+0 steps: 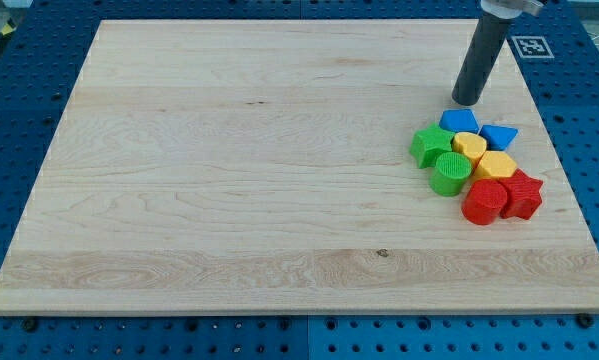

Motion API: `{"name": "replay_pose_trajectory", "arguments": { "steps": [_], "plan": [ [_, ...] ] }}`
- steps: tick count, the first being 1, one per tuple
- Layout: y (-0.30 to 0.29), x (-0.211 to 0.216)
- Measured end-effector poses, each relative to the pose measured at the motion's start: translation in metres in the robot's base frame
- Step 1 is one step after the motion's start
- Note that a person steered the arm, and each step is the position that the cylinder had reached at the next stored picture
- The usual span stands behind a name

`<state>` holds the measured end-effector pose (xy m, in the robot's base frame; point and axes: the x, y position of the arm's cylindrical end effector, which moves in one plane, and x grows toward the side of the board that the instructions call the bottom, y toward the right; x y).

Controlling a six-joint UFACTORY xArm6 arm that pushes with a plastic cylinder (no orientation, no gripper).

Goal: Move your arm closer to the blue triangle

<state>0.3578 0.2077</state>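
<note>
Your rod's tip (467, 101) rests on the wooden board (229, 160) near the view's top right, just above a cluster of eight blocks and close beside the blue block (458, 121) at its upper edge. The blue triangle (499, 135) sits at the cluster's upper right, down and to the right of the tip, near but apart. The approach looks nearly done; a short slide remains. The triangle is small, bright blue, pointing downward, touching a yellow block (469, 146) (there is no claw here, so nothing is held).
</note>
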Motion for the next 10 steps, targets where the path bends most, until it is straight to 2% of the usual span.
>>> {"name": "replay_pose_trajectory", "arguments": {
  "steps": [6,7,8,10],
  "plan": [
    [0.003,-0.004],
    [0.05,0.022],
    [0.054,0.023],
    [0.067,0.062]
  ]
}}
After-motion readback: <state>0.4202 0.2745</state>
